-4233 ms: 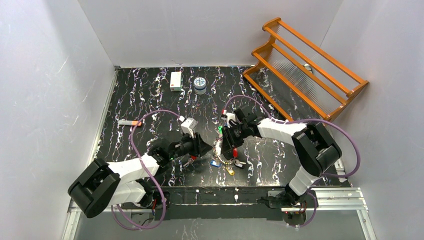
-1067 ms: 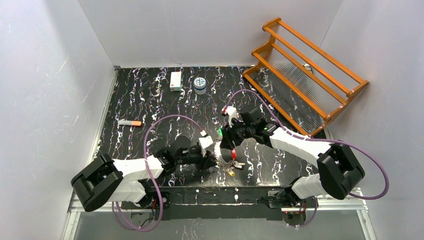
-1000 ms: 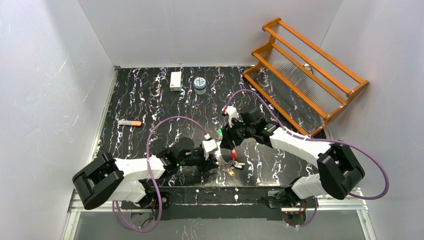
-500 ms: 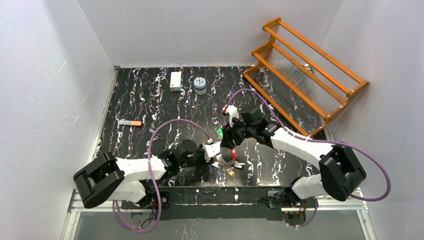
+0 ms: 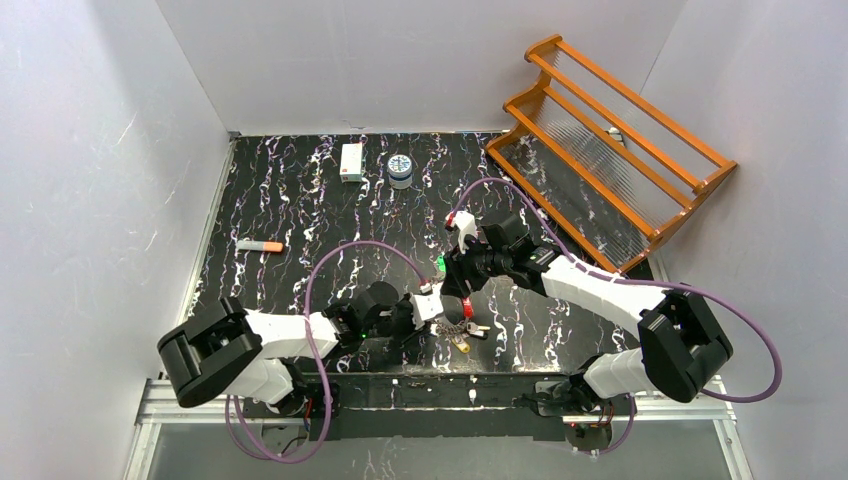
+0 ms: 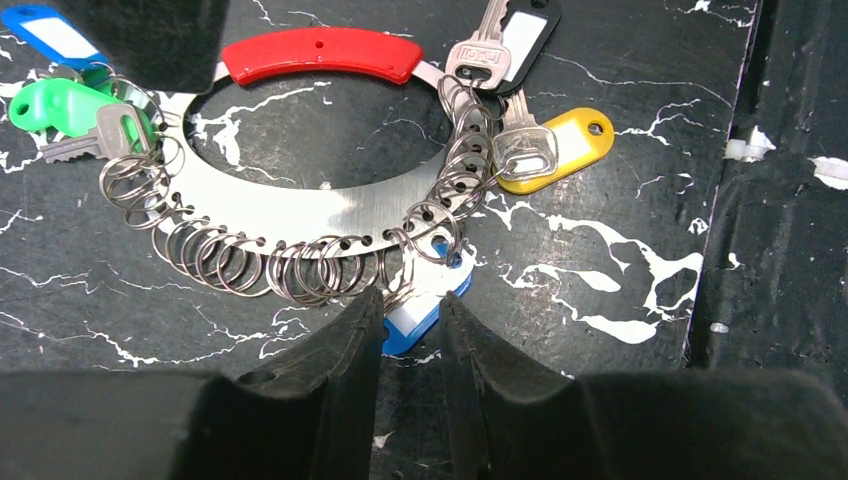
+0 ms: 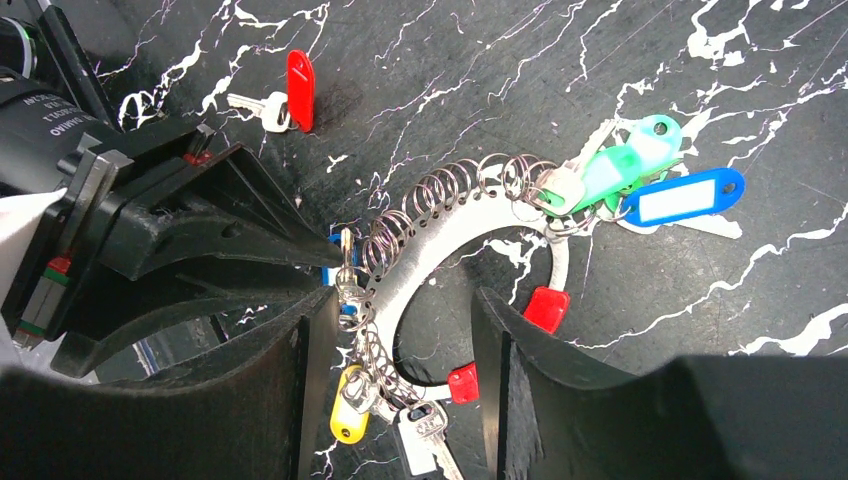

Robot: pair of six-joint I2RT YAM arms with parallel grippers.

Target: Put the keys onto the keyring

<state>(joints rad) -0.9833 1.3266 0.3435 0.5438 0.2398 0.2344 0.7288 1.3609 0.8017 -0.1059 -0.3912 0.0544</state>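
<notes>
The left gripper (image 6: pixel 410 298) is still closing over a blue tag (image 6: pixel 415 322), which shows at the narrow gap between its black fingertips (image 6: pixel 365 320) (the tag's white label pokes out past them). The tag touches the small rings (image 6: pixel 250 265) strung along the keyring (image 6: pixel 300 210); whether it is hooked on one I cannot tell. The keyring is a silver crescent plate lying flat on the table (image 5: pixel 300 200), just beyond the tips and, in the top view, just right of this gripper, near the table's near edge. A red arc (image 6: pixel 320 55) closes the crescent on the side away from the left gripper. At its ends hang keys (image 6: pixel 490 50): a black tag (image 6: pixel 528 30) and a yellow tag (image 6: pixel 570 140) at one end, a green-capped key (image 6: pixel 55 105) at the other. The right gripper (image 7: pixel 407 298) hangs over the keyring from the far side, jaws well apart. In its wrist view the plate and rings lie in the gap, and I cannot tell if a finger touches them. A loose key (image 7: pixel 258 110) with a red tag (image 7: pixel 298 78) lies apart from the keyring, close by the left gripper. Farther out are a marker (image 5: pixel 260 245) at left, a box (image 5: pixel 351 161) and a tin (image 5: pixel 400 170) at the far edge, and a rack (image 5: pixel 620 130) at far right.
</notes>
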